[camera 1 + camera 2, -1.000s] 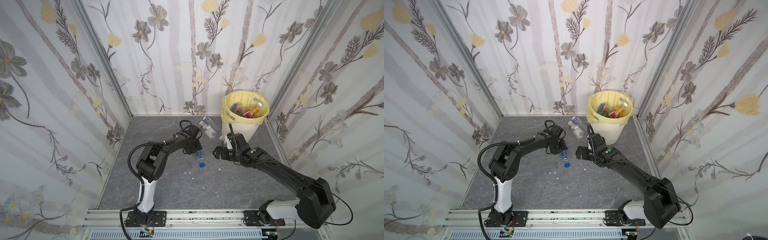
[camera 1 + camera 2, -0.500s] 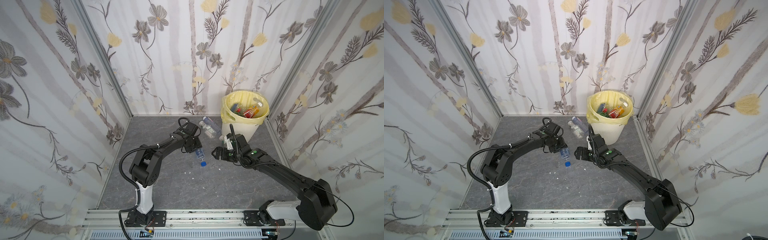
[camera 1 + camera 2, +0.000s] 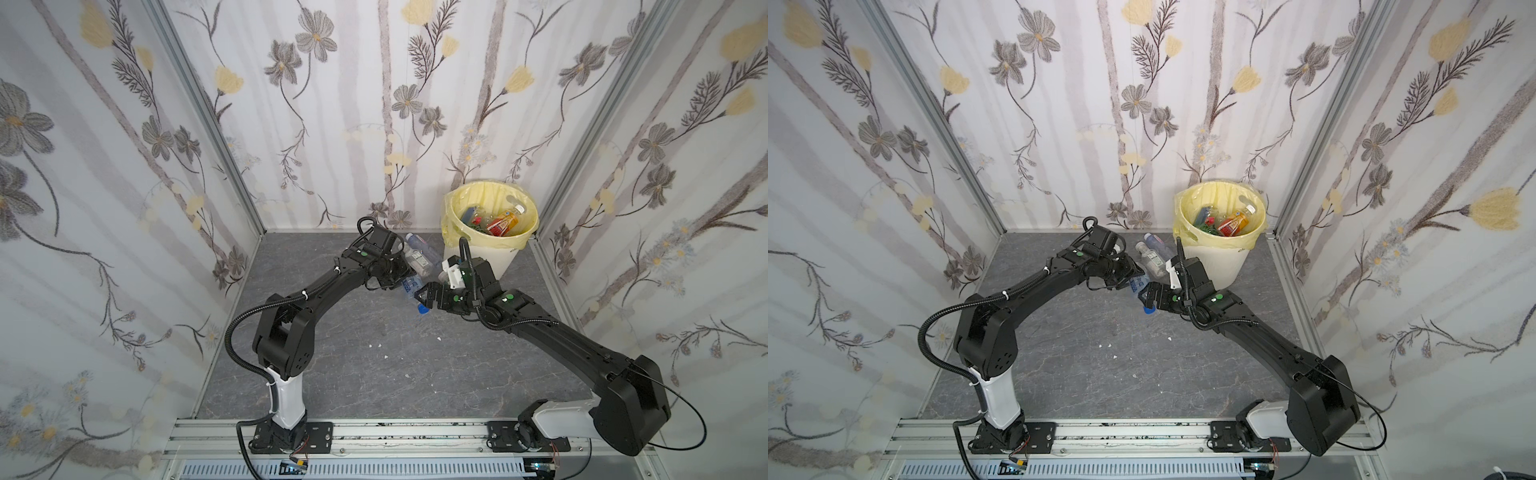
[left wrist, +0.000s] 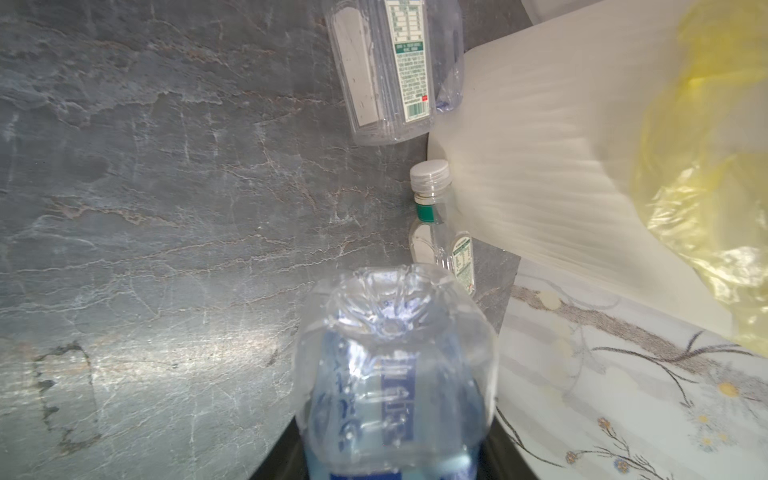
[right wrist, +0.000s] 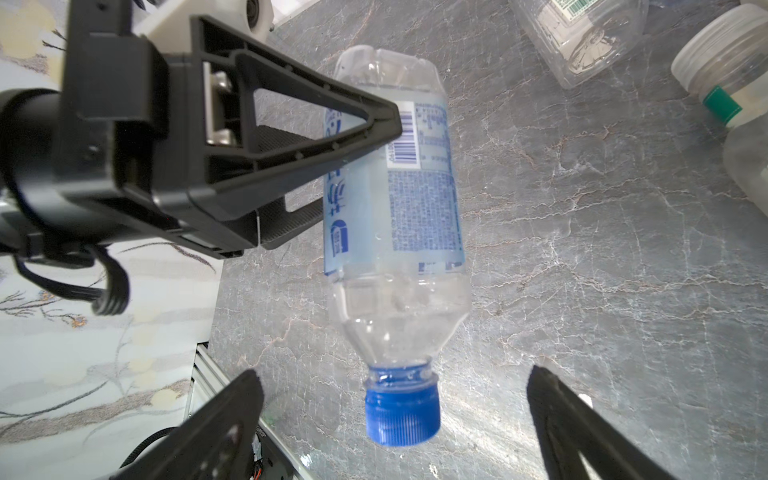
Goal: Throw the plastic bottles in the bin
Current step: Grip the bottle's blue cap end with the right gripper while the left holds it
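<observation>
A clear plastic bottle (image 5: 395,208) with a blue label and blue cap (image 5: 402,415) hangs above the floor, cap end down. My left gripper (image 3: 400,275) is shut on its upper body; in the left wrist view the bottle (image 4: 395,374) fills the space between my jaws. My right gripper (image 5: 395,409) is open, with its fingers (image 5: 232,411) either side of the cap and not touching it; both top views show it (image 3: 1148,297) just below the held bottle (image 3: 1138,286). The cream bin (image 3: 490,249) with its yellow liner stands at the back right and holds several bottles (image 3: 498,222).
Three more clear bottles (image 3: 417,259) lie on the grey floor by the bin's left side; the left wrist view shows two (image 4: 390,70) lying flat and a white-capped one (image 4: 436,224) beside the bin wall (image 4: 540,166). Floral walls enclose the floor on three sides.
My left gripper has closed fully on the blue-label bottle, raised it from the floor and carried it right, toward the right gripper. The right gripper has stayed open, shifting only slightly.
</observation>
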### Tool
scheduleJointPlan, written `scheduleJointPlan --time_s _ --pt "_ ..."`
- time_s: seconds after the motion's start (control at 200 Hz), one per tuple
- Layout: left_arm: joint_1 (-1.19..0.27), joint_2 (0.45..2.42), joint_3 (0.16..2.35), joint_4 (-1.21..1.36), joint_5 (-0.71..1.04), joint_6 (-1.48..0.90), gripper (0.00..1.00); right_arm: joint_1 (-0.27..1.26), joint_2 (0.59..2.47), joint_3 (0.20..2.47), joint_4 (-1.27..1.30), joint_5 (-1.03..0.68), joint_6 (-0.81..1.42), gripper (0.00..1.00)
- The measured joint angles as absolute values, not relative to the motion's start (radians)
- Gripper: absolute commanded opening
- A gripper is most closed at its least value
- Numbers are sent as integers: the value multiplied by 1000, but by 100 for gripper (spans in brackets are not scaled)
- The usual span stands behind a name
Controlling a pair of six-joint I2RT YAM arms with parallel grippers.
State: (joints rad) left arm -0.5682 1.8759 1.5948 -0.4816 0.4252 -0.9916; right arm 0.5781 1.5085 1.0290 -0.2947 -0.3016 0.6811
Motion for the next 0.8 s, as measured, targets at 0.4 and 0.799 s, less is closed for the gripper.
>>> scheduleJointPlan --time_s 0.4,0.799 --pt "-601 1815 1582 -483 483 -1030 43 557 1539 1046 -251 -318 699 88" --pt "-621 1807 1606 -483 486 -1054 48 557 1559 1048 -188 -368 732 66"
